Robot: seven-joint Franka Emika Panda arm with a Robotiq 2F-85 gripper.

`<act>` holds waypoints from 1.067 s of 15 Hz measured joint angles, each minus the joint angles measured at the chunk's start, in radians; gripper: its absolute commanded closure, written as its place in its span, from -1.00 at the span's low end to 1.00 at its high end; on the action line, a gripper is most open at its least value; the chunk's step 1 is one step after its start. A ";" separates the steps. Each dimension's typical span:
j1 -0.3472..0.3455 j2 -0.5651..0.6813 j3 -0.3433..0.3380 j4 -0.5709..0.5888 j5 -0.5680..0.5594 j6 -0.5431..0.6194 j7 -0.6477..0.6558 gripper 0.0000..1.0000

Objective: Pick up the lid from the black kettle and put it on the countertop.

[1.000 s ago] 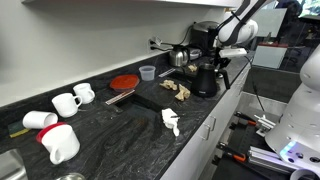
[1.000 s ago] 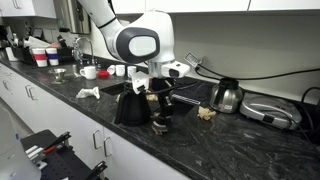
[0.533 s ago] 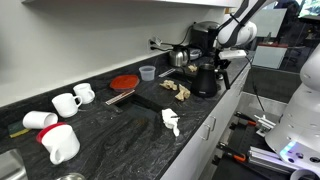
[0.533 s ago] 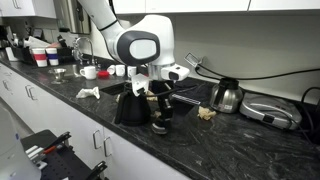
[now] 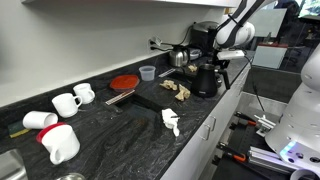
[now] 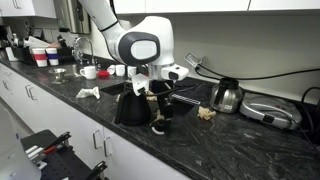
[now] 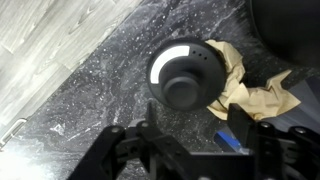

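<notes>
Lid (image 7: 185,80) lies flat on the countertop (image 7: 85,105), knob up, close to the front edge; the floor shows just past it in wrist view. It's off the black kettle (image 6: 130,107), which stands just beside it along the same edge. One side of the lid meets a crumpled tan paper (image 7: 255,95); can't tell if it rests on it or only touches. Gripper (image 7: 192,140) hangs above the lid, fingers spread wide, nothing betw. them.

From that, the placing looks done & the step in hand is getting clear. Best approach: lift straight up w/ jaws kept wide and no sideways drift until the tips are above the knob. A nudge could slide the lid toward the front edge or rock it on the paper. Mind the kettle close by.
</notes>
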 measured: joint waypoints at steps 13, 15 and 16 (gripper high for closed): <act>0.027 -0.026 0.002 0.030 0.004 0.000 0.000 -1.00; 0.027 -0.026 0.002 0.030 0.004 0.000 0.000 -1.00; 0.027 -0.026 0.002 0.030 0.004 0.000 0.000 -1.00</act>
